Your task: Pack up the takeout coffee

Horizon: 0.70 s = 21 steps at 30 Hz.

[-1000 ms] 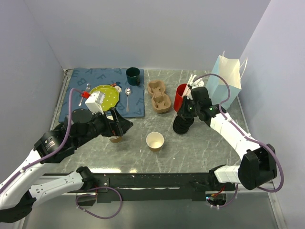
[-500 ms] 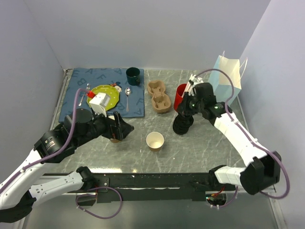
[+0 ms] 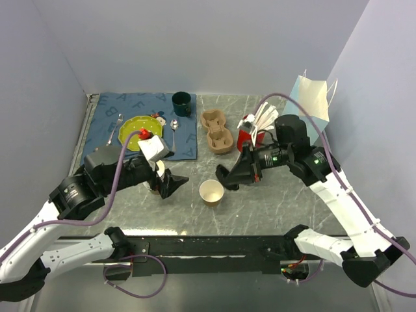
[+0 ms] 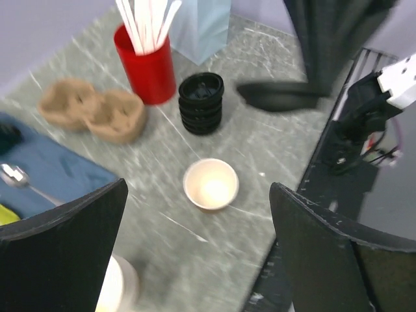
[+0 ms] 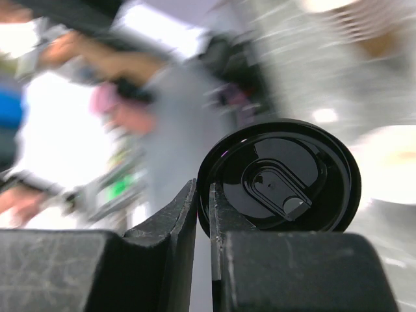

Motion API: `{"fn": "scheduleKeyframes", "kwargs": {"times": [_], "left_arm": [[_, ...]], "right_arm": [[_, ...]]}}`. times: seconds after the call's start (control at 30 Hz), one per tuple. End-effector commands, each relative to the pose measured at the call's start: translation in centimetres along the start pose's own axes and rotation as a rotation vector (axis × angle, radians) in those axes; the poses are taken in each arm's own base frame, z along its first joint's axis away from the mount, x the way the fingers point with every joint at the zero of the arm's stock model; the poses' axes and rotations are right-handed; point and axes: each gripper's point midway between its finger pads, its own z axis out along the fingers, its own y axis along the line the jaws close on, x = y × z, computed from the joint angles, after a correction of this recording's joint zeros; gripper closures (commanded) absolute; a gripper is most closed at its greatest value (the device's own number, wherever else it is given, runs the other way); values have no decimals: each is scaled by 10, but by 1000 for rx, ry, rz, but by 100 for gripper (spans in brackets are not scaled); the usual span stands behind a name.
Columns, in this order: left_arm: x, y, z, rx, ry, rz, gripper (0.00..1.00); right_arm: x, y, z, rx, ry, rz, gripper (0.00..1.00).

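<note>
Lid (image 5: 279,179) pinched by its rim in my right gripper (image 5: 203,195), likely to cap the open cup (image 3: 211,192); left gripper (image 3: 170,183) gapes empty

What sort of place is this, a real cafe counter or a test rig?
Most likely a lab test cell dressed as a cafe counter: plain walls box in the marbled table, which carries a stack of black lids, a red cup of stirrers and a pulp cup carrier.
</note>
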Motion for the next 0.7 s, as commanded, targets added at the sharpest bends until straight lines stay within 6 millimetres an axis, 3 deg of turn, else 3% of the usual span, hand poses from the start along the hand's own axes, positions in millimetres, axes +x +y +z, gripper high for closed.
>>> {"fn": "scheduleKeyframes", "kwargs": {"times": [0.0,0.07,0.2,0.33,0.57,0.67], "left_arm": [[-34,-11,10,111,-96,235,3],[-30,-16,15,154,-99,278,3],[-43,-24,20,202,-173,343,2],[-55,-36,23,281,-217,406,2],[-44,-68,27,513,-190,455,8],[-45,-73,27,544,-204,452,9]], "right_arm": [[16,74,-11,-310,83,11,87],[16,85,-14,-353,88,57,87],[12,101,-20,-421,78,55,87],[17,98,-18,-394,98,86,87],[15,101,-15,-421,115,112,87],[17,99,-12,-421,139,133,87]]}}
